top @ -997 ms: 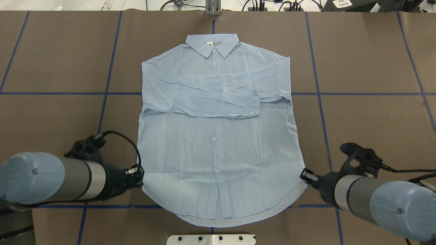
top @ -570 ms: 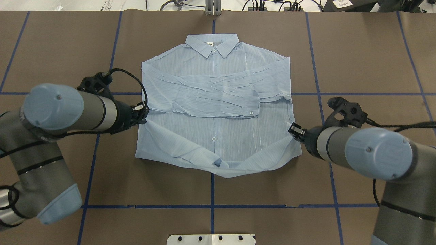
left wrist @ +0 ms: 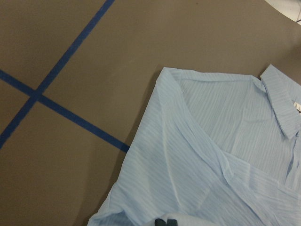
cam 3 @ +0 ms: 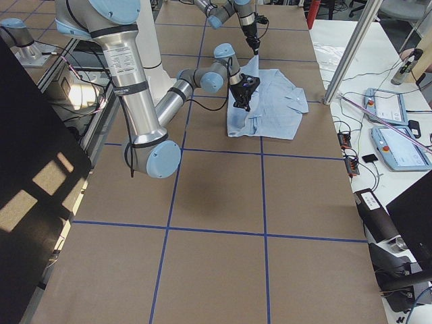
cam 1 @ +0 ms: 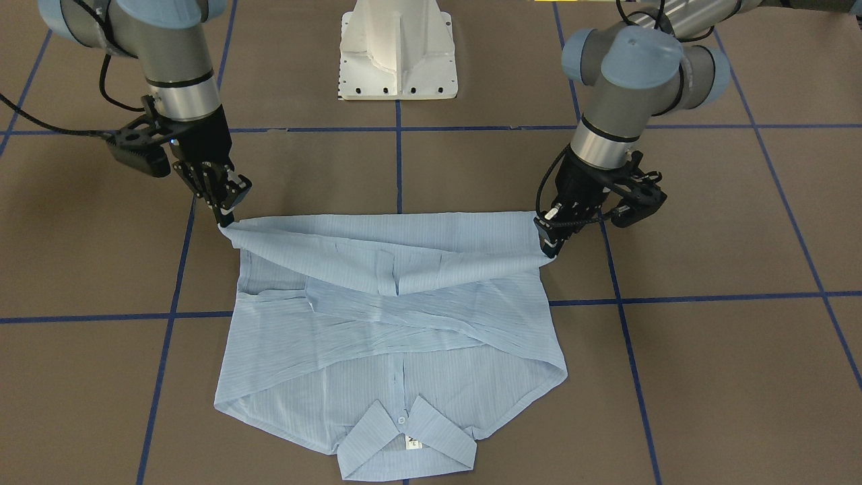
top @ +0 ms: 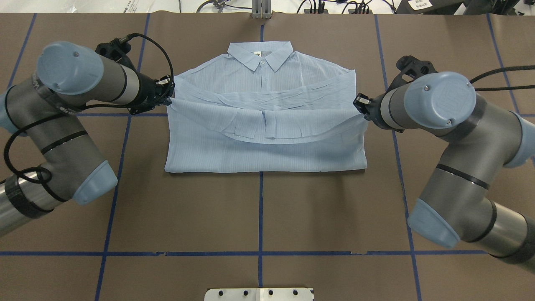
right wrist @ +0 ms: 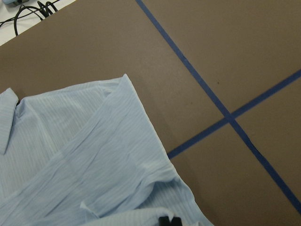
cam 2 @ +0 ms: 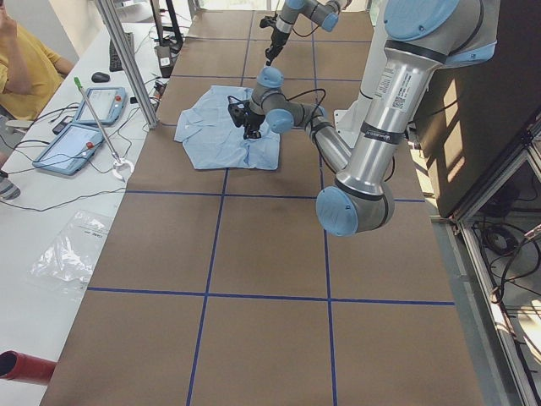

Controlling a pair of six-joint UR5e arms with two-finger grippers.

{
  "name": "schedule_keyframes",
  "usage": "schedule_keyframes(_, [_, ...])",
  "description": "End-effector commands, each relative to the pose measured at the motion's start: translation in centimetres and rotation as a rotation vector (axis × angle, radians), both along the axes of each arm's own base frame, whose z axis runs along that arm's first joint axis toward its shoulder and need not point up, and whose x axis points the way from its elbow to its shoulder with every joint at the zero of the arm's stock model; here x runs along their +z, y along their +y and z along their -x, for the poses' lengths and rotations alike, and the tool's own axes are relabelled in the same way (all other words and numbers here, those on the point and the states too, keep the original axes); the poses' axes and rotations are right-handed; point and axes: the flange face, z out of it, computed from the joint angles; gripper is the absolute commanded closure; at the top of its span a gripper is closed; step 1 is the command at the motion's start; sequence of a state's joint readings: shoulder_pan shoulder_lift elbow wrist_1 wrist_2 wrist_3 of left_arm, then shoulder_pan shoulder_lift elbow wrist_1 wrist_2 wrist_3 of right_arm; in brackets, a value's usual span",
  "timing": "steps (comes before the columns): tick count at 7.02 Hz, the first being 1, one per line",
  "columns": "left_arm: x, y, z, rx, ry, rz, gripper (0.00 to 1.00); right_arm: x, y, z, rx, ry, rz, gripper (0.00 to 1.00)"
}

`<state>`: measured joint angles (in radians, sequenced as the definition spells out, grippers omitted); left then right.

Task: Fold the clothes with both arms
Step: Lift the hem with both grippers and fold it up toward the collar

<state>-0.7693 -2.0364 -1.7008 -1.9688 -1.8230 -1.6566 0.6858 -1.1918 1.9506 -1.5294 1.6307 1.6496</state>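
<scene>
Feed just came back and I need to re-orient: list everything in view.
shirt: one, pale blue, table centre, hem half carried toward the collar.
table: one, brown, blue tape grid.
base: one, white, table's robot-side edge.
pendants: two, blue-edged, side bench.
person: one, yellow top, at that bench.
left gripper: one, black, shut on a hem corner beside the shirt's shoulder.
right gripper: one, black, shut on the other hem corner.
</scene>
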Motion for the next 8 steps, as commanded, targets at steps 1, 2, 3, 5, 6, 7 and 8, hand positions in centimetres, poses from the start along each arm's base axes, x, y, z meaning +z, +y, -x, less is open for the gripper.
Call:
schedule_keyframes(1, [2.1,-5.6,-1.4,-0.042,0.004,-0.005,1.0,1.1,-6.5,1.4,0.019,0.075,0.012,1.0])
schedule_keyframes(2, [3.9,-7.6,-1.6,-0.05,-0.006,-0.015,1.0,1.3,-8.9,2.7,0.025,0.099,0.027,1.0])
schedule_keyframes(3, [4.9,-9.2,-3.1,-0.048,-0.021,-0.007,1.0,2.2,-10.8,4.2,0.021,0.11,0.027,1.0])
schedule_keyframes(5, [6.5,-11.3,-4.6,-0.051,-0.025,-0.008,1.0,5.6,-13.5,6.0,0.033,0.091,0.006,1.0])
schedule_keyframes(6, [6.8,-12.0,-4.3,-0.058,-0.033,-0.008,1.0,5.8,-14.7,7.1,0.032,0.107,0.019,1.0])
schedule_keyframes(7, [7.1,-12.1,-4.5,-0.055,-0.028,-0.017,1.0,5.7,-15.8,8.2,0.031,0.12,0.03,1.0])
schedule_keyframes(8, [8.0,-12.2,-4.6,-0.055,-0.028,-0.019,1.0,6.0,-16.2,8.4,0.031,0.127,0.036,1.0])
